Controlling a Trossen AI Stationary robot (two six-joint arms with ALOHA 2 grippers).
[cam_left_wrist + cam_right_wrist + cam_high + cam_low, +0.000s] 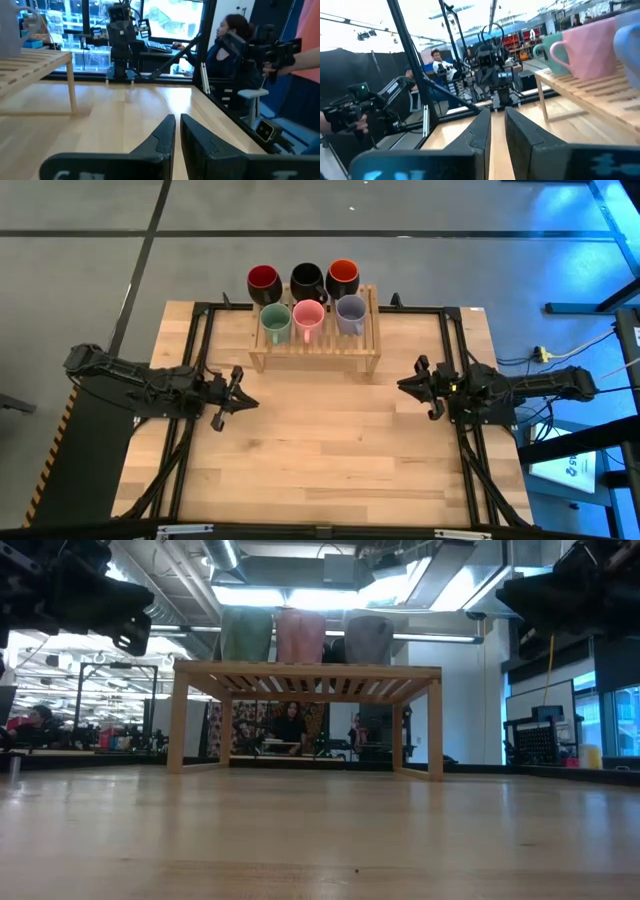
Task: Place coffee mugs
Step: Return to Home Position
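Note:
Six coffee mugs stand on a wooden slatted rack (315, 350) at the table's far middle. The dark red (264, 281), black (307, 280) and orange (343, 277) mugs form the far row. The pale green (275, 323), pink (308, 318) and lavender (350, 313) mugs form the near row. My left gripper (247, 401) hovers at the table's left, near the rack's near-left corner, shut and empty. My right gripper (404, 384) hovers at the table's right, near the rack's near-right corner, slightly open and empty. The right wrist view shows the pink mug (585, 47) on the slats.
The bare wooden tabletop (330, 450) spreads between and in front of both arms. Dark frame rails (455, 430) run along the table's left and right sides. People sit in the room beyond the table (235, 50).

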